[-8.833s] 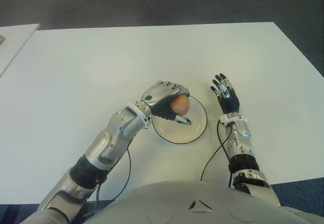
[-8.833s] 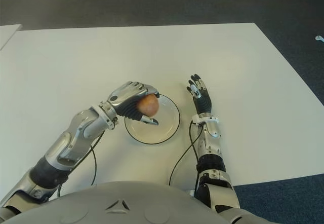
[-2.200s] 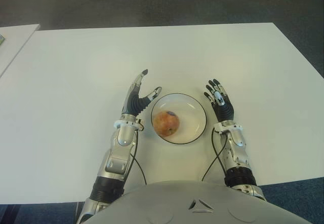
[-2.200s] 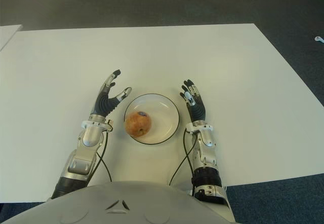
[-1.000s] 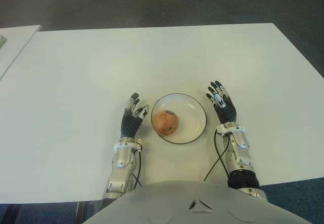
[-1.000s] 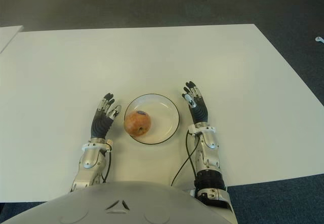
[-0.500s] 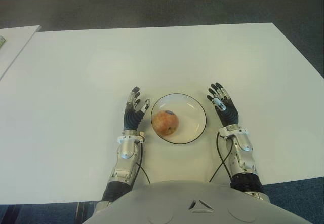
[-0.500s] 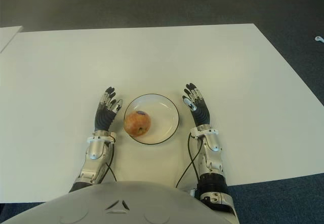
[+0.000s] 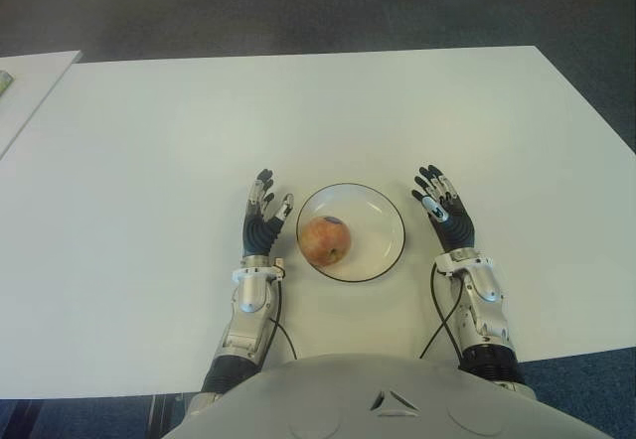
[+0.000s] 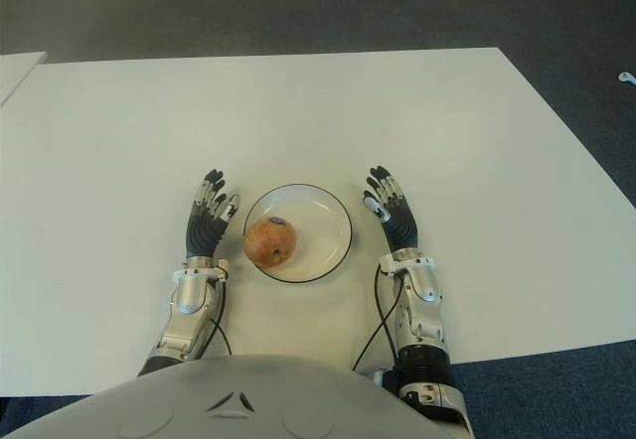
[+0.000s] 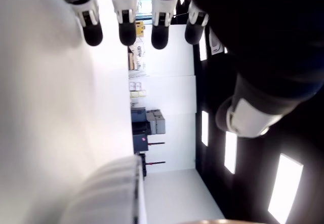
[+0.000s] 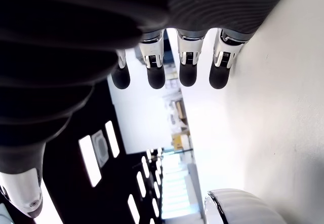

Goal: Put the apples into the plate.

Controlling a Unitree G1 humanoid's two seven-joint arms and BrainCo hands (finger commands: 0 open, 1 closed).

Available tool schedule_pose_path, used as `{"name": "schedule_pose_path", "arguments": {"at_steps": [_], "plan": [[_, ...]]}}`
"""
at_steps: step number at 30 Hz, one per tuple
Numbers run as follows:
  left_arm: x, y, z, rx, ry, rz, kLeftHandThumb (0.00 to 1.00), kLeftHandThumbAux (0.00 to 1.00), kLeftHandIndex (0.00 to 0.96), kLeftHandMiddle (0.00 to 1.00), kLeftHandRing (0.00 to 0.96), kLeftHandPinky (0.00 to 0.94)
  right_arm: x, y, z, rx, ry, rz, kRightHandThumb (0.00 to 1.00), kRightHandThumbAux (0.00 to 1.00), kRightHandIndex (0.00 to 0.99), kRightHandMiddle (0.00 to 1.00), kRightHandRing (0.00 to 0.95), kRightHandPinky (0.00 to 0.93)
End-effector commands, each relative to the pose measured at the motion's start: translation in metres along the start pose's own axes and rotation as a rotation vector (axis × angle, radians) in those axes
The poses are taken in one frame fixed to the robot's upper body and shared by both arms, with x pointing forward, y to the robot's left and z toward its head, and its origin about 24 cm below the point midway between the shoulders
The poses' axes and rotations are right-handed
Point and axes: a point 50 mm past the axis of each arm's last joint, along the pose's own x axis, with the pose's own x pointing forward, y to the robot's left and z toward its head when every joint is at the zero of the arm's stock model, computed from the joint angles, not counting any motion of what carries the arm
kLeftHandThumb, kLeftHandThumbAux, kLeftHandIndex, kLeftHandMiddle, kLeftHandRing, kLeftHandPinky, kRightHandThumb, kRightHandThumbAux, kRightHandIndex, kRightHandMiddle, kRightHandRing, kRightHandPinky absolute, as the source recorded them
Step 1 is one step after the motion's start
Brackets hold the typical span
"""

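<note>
From my seat I'm seeing 1 apple (image 9: 326, 240) sitting inside the plate (image 9: 383, 250), over on the plate's left half, just below the middle of the eye view; the plate itself is on the white table (image 9: 149, 141), lower centre of the frame; left hand (image 9: 260, 222) shows just beside the plate's left rim, fingers stretched out and relaxed, gripping nothing; right hand (image 9: 444, 218) mirrors it just off the plate's right rim, fingers likewise straight and loose, nothing in it either; both wrist views back that up, 4 fingertips in a row with nothing between them and the palm; can't tell whether either palm actually touches the tabletop; there's a corner of a 2nd white table (image 9: 25, 72) at the upper left edge, and dark floor (image 9: 298, 2) along the top
</note>
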Motion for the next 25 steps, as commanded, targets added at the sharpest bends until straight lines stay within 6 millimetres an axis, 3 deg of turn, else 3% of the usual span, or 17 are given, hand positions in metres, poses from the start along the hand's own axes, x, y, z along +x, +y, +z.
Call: {"name": "schedule_pose_path", "arguments": {"at_steps": [1,25], "plan": [[-0.023,-0.005,-0.034,-0.048,0.176,-0.017,0.097,0.619,0.092,0.162,0.181,0.223,-0.011,-0.005,-0.016,-0.003,0.096,-0.019,0.082,0.606,0.019,0.022,0.0,0.001],[-0.042,-0.006,-0.009,-0.093,0.074,0.001,0.086,0.564,0.156,0.24,0.248,0.259,-0.021,-0.002,-0.017,-0.039,0.053,0.014,0.063,0.595,0.033,0.031,0.0,0.0]]}}
